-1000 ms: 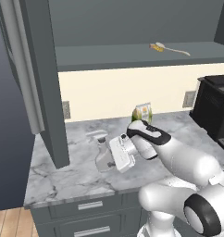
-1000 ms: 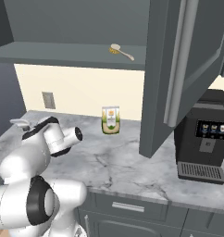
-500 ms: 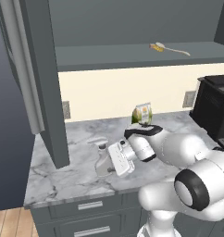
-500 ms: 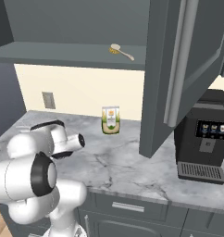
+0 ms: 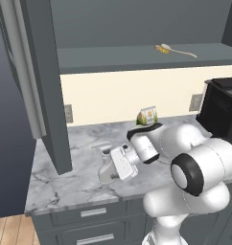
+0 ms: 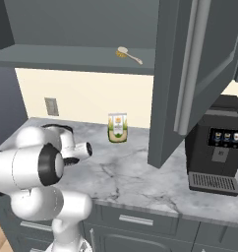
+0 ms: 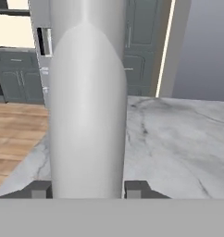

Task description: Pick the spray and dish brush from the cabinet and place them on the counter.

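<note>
The spray (image 5: pixel 106 167) is a pale translucent bottle with a white trigger head. It stands upright at the left front of the counter (image 5: pixel 65 184), its base on or just above the marble. My gripper (image 5: pixel 116 167) is shut on the bottle from the right. In the hand view the spray (image 7: pixel 88 106) rises between my two fingertips (image 7: pixel 40 190), which press on both its sides. The dish brush (image 5: pixel 175 50) lies on the shelf of the open cabinet (image 5: pixel 113 60), up to the right. It also shows from the other side as the dish brush (image 6: pixel 129 55).
A green-and-cream pouch (image 5: pixel 147 116) stands against the back wall behind my arm. A black coffee machine (image 6: pixel 214 147) sits at the counter's right end. An open cabinet door (image 5: pixel 46 86) hangs over the left end and another open door (image 6: pixel 190 74) hangs at the right.
My arm has folded, its elbow swinging toward the cameras. The spray has shifted slightly left and down in my grip. The dish brush has not moved.
</note>
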### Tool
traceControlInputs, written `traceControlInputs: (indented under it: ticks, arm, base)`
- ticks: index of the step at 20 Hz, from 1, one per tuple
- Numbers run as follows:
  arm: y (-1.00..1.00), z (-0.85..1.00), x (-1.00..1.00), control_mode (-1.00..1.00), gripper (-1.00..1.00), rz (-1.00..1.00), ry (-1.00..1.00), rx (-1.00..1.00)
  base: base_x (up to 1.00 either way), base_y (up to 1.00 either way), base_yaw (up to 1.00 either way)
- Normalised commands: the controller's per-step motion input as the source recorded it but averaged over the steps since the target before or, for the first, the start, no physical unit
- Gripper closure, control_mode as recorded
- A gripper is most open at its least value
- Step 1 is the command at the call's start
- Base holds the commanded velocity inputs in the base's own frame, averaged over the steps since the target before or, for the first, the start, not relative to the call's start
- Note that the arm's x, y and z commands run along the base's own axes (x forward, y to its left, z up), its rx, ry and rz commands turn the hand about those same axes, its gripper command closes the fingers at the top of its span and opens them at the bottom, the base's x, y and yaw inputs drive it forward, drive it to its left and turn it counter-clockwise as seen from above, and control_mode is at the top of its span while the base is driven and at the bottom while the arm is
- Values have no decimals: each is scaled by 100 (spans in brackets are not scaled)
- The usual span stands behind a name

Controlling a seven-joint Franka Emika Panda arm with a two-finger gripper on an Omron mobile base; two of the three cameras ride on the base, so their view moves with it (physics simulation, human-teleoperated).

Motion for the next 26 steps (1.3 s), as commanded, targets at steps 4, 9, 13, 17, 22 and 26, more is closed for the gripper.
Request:
traceControlInputs:
  ticks: [4,9,13,17,22,26]
  arm:
    - [13,-11,-1,-100,-100,2,-1,0]
    - [9,-4,-3,-100,-100,3,0,0]
    - [2,0,-4,-100,-100,1,0,0]
    - [0,0,-5,-100,-100,0,0,0]
    - [-3,0,0,-100,-100,1,3,0]
    - [-13,0,-1,-100,-100,0,2,0]
  base:
    - [0,0,0]
    - [0,0,0]
    - [0,0,0]
    - [0,0,0]
    - [0,0,0]
    - [0,0,0]
